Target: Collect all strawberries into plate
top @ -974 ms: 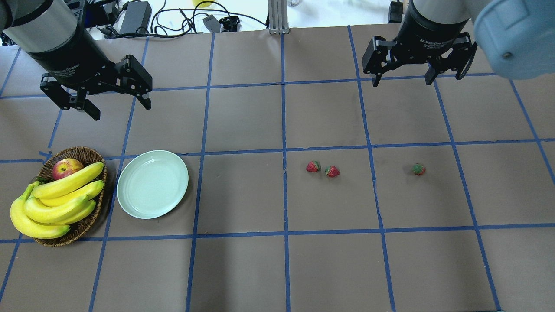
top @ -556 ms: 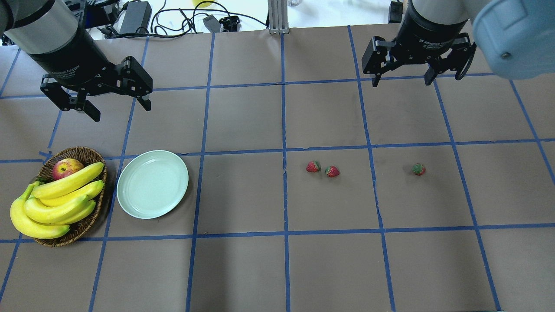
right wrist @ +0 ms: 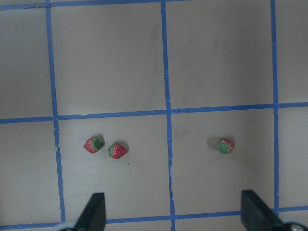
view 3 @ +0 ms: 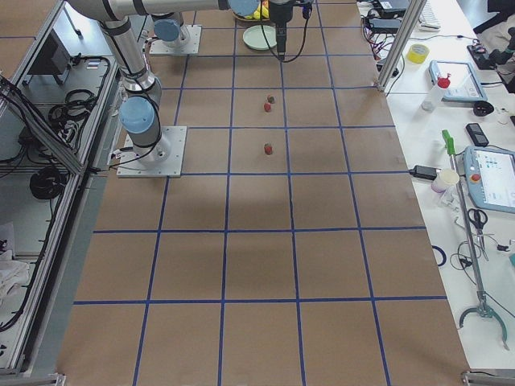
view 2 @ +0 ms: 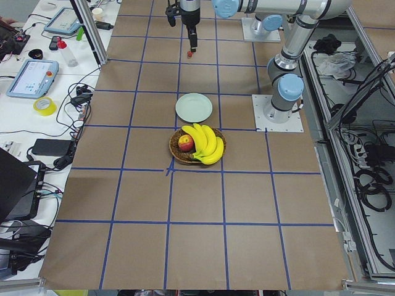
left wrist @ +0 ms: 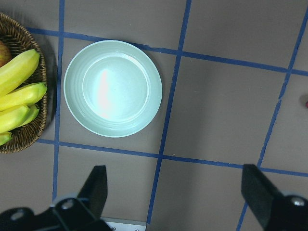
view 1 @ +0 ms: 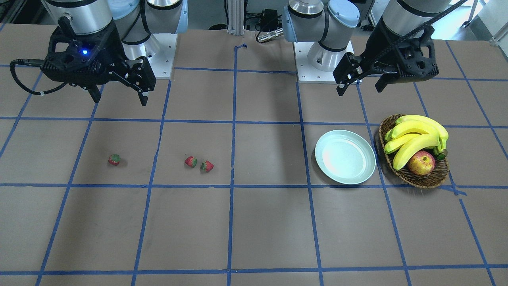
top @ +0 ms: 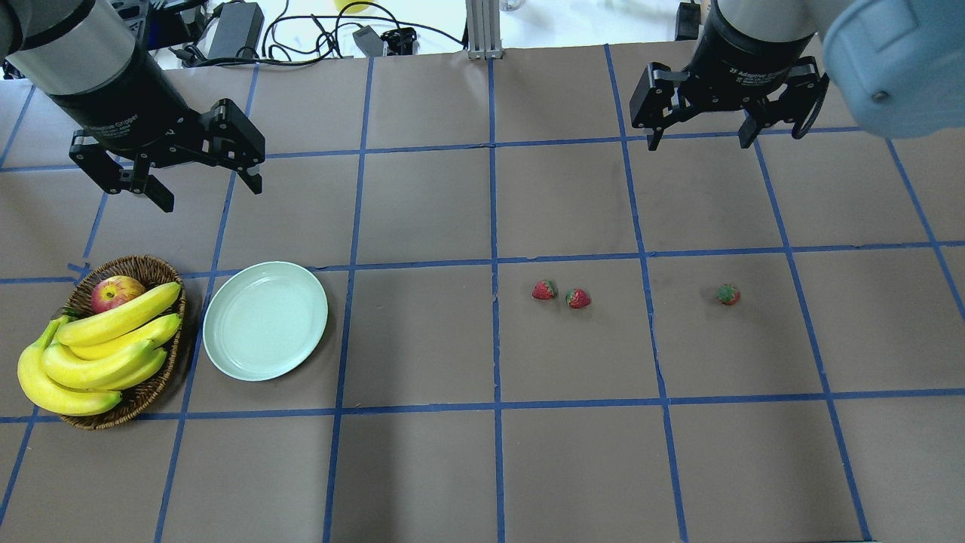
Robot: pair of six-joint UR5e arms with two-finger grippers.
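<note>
Lying cap-to-cap, two strawberries (top: 543, 289) point apart; left hand (top: 210, 194) and right hand (top: 700, 142) open.

Three strawberries (top: 544, 289) (top: 578, 299) (top: 728, 294), one plate (top: 264, 320), one wicker basket (top: 143, 264), one apple (top: 114, 292), and seemingly five overlapping bananas (top: 113, 321).

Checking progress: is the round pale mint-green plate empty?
Empty: the mint-green plate shows bare surface; all three small red strawberries lie on the brown table.
</note>
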